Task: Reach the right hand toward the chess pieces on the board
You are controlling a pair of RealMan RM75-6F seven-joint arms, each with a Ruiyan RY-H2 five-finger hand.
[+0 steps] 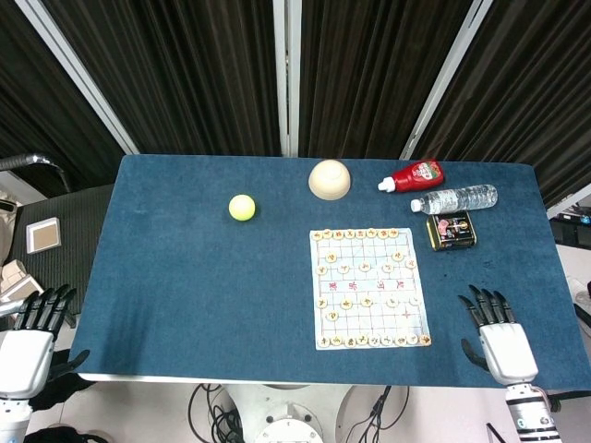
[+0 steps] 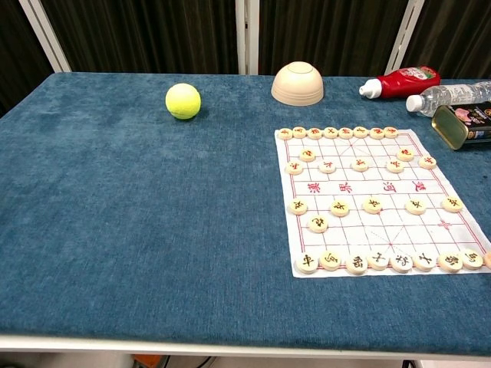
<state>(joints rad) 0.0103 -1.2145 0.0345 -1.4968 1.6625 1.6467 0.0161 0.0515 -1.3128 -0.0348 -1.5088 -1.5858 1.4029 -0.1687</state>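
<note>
A white chess board (image 1: 369, 288) (image 2: 376, 201) lies on the blue table, right of centre. Several round wooden chess pieces (image 1: 367, 302) (image 2: 340, 208) sit on it in rows. My right hand (image 1: 499, 338) hovers over the table's front right corner, to the right of the board and apart from it. Its fingers are spread and point toward the far edge, holding nothing. My left hand (image 1: 30, 340) stays off the table's front left corner, fingers apart and empty. Neither hand shows in the chest view.
A yellow tennis ball (image 1: 242, 207) (image 2: 182, 100) and an upturned bowl (image 1: 330, 179) (image 2: 297, 83) sit at the back. A red bottle (image 1: 414, 175), a water bottle (image 1: 455, 198) and a dark tin (image 1: 451, 230) lie behind the board on the right.
</note>
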